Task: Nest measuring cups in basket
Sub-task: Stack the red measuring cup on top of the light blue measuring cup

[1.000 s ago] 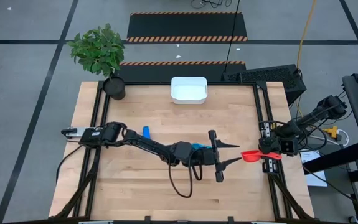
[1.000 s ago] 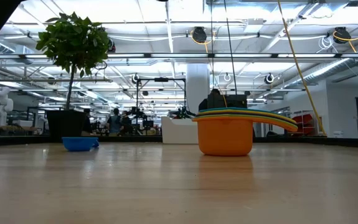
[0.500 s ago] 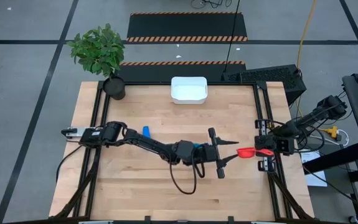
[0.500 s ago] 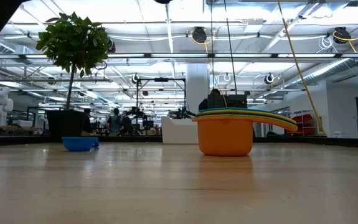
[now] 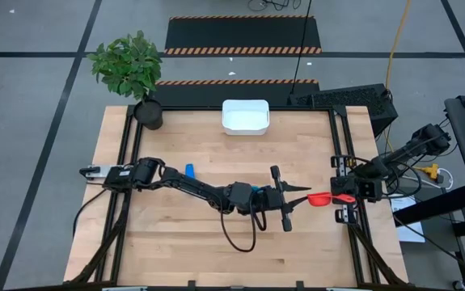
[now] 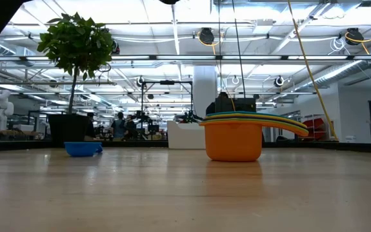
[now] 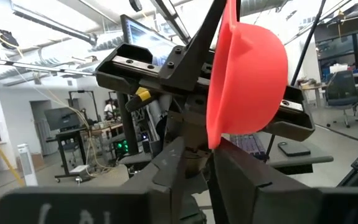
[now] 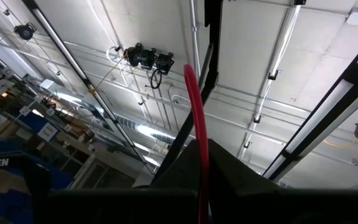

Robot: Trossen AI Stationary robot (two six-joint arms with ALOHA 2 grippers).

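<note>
Wooden table [image 5: 175, 259] carried everything; at its far left corner sat a dark pot [image 5: 148, 115] with a green plant [image 5: 127, 63]; a lone blue cup [image 5: 190, 170] lay on the boards left of centre, just beside the left arm, and showed in the low view near the pot too [image 6: 83, 149]; the white basket [image 5: 245, 116] sat at the far edge near the middle, well apart from all cups, nothing visible in it; a stack of cups [image 6: 233, 142], orange outermost with yellow, green and blue rims nested in it, stood mid-table, mostly hidden under the left arm in the high view, only a light blue bit showing [image 5: 256, 190]; the left gripper [image 5: 301, 199] reached out to the right of centre, above the table; in the left wrist view its fingers [image 7: 241, 177] were drawn in narrow on either side of the lower edge of the red cup [image 7: 247, 68], closing but not yet gripping it; the red cup [image 5: 321, 198] hung in the air between the two grippers, bowl toward the left one; the right gripper [image 5: 339, 196] sat by the table's right edge, clenched on the cup's handle, which showed as a thin red strip [image 8: 194, 99] rising between its fingers [image 8: 228, 168].
</note>
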